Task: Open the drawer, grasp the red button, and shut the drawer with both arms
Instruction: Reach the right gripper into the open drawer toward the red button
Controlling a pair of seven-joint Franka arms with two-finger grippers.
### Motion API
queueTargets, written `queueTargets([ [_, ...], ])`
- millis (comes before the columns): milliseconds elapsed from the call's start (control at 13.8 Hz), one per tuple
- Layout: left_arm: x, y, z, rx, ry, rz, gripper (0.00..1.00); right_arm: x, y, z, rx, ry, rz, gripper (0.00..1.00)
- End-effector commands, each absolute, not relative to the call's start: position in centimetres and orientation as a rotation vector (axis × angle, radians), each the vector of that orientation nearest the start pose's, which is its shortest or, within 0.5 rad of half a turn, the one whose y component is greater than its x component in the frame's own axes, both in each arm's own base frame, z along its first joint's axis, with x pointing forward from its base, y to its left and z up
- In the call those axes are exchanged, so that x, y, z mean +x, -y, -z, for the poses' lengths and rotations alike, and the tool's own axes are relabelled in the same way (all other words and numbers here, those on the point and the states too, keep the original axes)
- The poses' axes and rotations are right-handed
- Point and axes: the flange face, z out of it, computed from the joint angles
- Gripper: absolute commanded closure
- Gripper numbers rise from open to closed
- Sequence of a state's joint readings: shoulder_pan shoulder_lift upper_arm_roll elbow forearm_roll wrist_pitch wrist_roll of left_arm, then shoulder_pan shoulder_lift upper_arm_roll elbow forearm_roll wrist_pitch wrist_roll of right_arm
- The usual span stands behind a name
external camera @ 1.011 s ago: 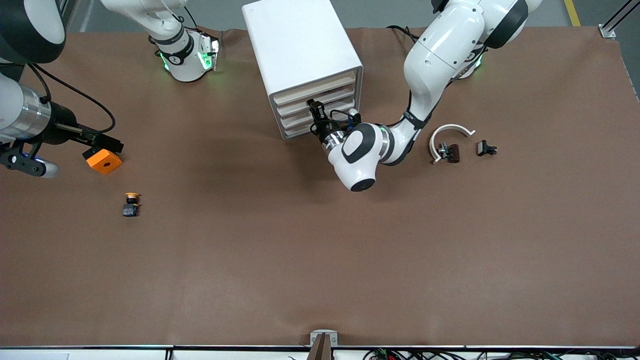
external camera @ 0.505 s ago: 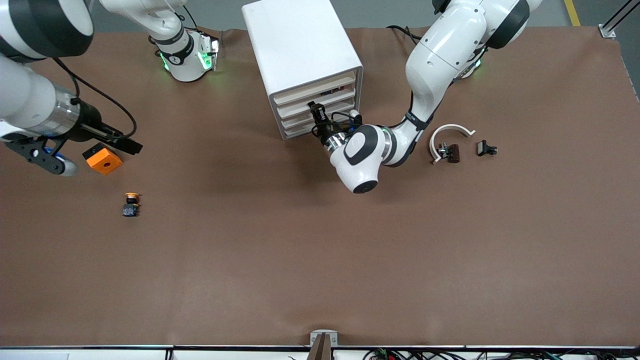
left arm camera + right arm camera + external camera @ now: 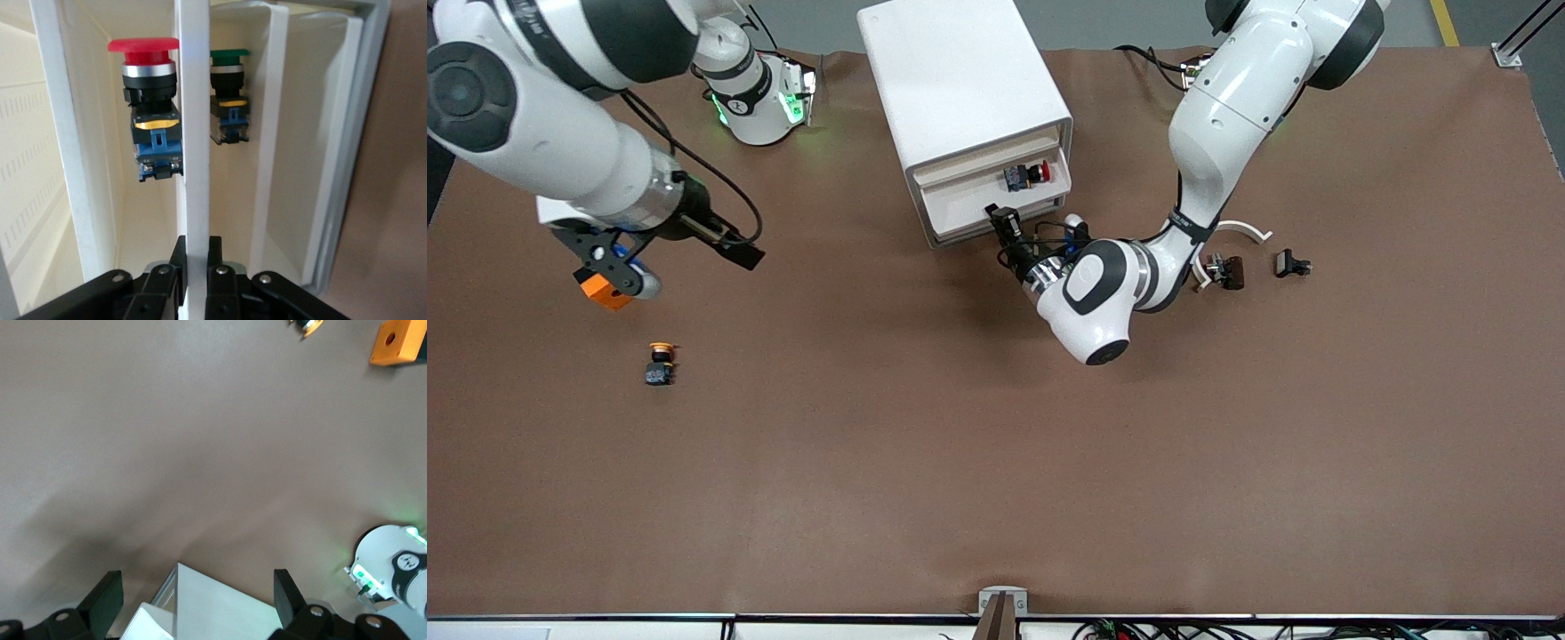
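The white drawer cabinet (image 3: 960,80) stands at the middle of the table's robot edge. One drawer (image 3: 969,203) is pulled out. The button (image 3: 1025,174), red-capped, lies in it; in the left wrist view the button (image 3: 150,107) shows inside the drawer. My left gripper (image 3: 1003,218) is shut on the drawer's white front panel (image 3: 197,167), one finger each side, also seen in its own view (image 3: 197,257). My right gripper (image 3: 740,256) is open and empty above the table between the orange cube and the cabinet; the cabinet's corner (image 3: 220,607) shows between its fingers (image 3: 107,597).
A green-capped button (image 3: 229,93) sits in the neighbouring drawer. An orange cube (image 3: 605,292) and a yellow-capped button (image 3: 660,363) lie toward the right arm's end. A white curved piece (image 3: 1245,229) and small black parts (image 3: 1224,269) lie toward the left arm's end.
My left gripper has pulled the drawer out toward the front camera, baring the red button. My right arm has swung from over the orange cube toward the cabinet.
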State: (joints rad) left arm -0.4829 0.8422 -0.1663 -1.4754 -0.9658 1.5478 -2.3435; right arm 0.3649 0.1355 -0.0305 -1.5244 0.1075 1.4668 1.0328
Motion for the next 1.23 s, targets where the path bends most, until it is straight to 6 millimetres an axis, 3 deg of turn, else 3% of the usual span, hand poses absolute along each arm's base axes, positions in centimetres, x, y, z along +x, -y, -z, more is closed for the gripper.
queueTargets([
  [0, 49.9, 45.0, -19.3, -1.058, 1.946, -1.375, 0.90, 54.1, -23.7, -55.5, -2.924, -1.216, -0.327, 0.00],
  [217, 51.3, 45.1, -19.1, -1.073, 2.012, -1.384, 0.90, 53.3, -28.4, -53.8, -2.902, -1.302, -0.304, 0.00],
  [433, 52.1, 44.4, -18.8, -1.065, 2.050, -1.372, 0.90, 52.8, -31.8, -52.0, -2.870, -1.390, -0.283, 0.00],
  [722, 53.9, 42.9, -19.3, -1.059, 2.101, -1.368, 0.86, 51.9, -34.8, -50.8, -2.850, -1.446, -0.269, 0.00],
  [1011, 54.8, 42.7, -19.8, -1.098, 2.118, -1.384, 0.85, 50.6, -37.4, -50.3, -2.833, -1.497, -0.263, 0.00],
  [1083, 55.0, 42.6, -19.8, -1.110, 2.129, -1.387, 0.80, 50.3, -37.8, -50.3, -2.834, -1.500, -0.260, 0.00],
  [1155, 55.1, 42.6, -19.9, -1.115, 2.134, -1.388, 0.69, 50.2, -37.9, -50.3, -2.828, -1.511, -0.261, 0.00],
])
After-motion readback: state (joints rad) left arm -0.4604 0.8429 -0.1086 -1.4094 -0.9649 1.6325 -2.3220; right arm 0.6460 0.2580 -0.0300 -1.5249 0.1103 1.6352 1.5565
